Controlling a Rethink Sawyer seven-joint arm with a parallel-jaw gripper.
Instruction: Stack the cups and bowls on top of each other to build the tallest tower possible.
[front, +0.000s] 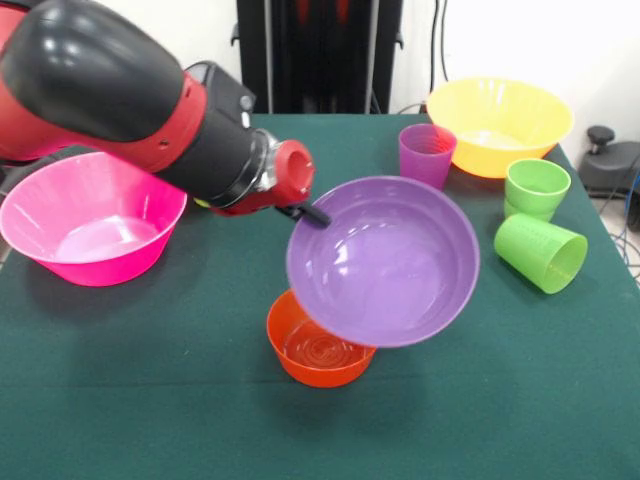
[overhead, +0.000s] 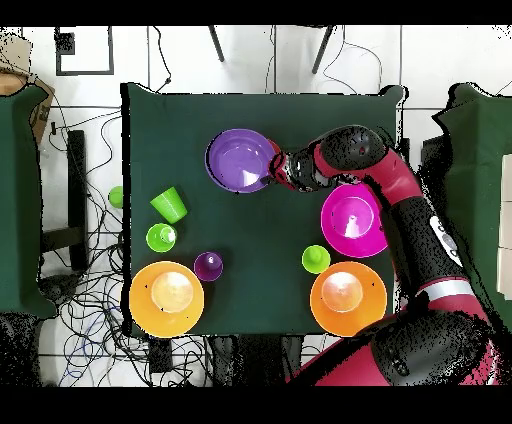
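A medium purple bowl (front: 385, 265) hangs tilted above the table, its inside turned toward the front camera. My gripper (front: 314, 214) is shut on its upper left rim. The bowl's low edge is over a small orange bowl (front: 318, 352) standing on the green cloth; I cannot tell whether the two touch. From above, the purple bowl (overhead: 238, 160) hides the orange one, with the gripper (overhead: 269, 180) at its right rim. A purple cup (front: 427, 152), an upright green cup (front: 537, 186) and a green cup on its side (front: 541, 252) stand to the right.
A big pink bowl (front: 92, 217) sits under my arm at the left. One orange-yellow bowl (front: 498, 122) is at the back right, and overhead another orange-yellow bowl (overhead: 348, 297) shows beside a small green vessel (overhead: 316, 259). A small green thing (overhead: 116, 196) lies by the table edge.
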